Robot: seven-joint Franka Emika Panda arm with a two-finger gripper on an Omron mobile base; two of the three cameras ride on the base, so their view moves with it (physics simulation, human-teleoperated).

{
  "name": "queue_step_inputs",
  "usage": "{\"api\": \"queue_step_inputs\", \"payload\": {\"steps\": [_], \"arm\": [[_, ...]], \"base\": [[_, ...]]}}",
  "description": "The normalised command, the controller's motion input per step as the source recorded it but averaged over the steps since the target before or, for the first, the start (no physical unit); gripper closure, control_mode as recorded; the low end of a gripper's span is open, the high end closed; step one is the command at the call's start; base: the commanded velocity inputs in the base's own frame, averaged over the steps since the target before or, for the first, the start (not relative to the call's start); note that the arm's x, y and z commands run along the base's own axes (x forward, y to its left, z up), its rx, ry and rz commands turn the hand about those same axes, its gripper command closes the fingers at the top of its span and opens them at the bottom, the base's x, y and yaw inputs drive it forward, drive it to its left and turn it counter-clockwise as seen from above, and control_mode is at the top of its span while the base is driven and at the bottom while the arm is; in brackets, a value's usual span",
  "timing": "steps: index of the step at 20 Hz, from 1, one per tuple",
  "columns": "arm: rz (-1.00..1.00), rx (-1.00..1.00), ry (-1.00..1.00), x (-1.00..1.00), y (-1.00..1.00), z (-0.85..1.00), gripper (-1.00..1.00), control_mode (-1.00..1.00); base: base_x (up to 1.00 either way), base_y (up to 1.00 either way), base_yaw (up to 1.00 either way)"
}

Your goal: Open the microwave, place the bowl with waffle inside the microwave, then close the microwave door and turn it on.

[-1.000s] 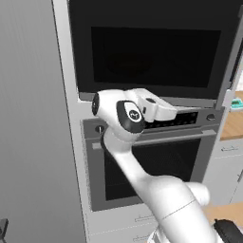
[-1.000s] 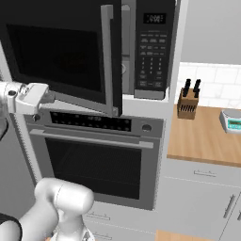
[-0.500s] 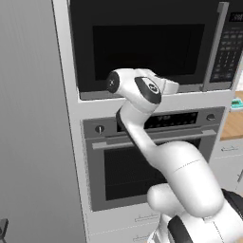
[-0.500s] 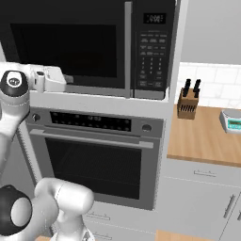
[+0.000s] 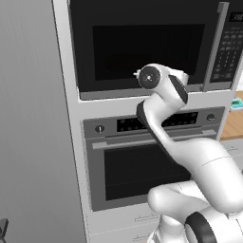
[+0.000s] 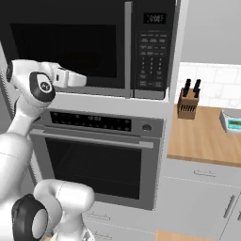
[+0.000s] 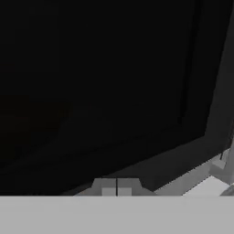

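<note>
my gripper is clenched on nothing, in front of the microwave door, which looks closed. if i swing wide toward the keypad, i may hit wrong buttons.

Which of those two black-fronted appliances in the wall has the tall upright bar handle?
The upper one, the microwave: its grey handle runs vertically beside the keypad. The oven below has a horizontal bar across its door and round knobs.
</note>
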Motion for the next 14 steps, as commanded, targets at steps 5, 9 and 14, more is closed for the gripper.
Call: {"api": "queue_step_inputs", "payload": {"steps": [5, 9, 14], "arm": [[0.35, 0.06, -0.10, 0.64, -0.78, 0.00, 1.00, -1.00], [0.28, 0.00, -0.07, -0.19, -1.00, 0.10, 1.00, -1.00], [0.17, 0.05, 0.02, -0.72, -0.99, 0.46, 1.00, -1.00]], "base": [[0.00, 0.00, 0.00], [0.00, 0.00, 0.00], [0.00, 0.00, 0.00]]}}
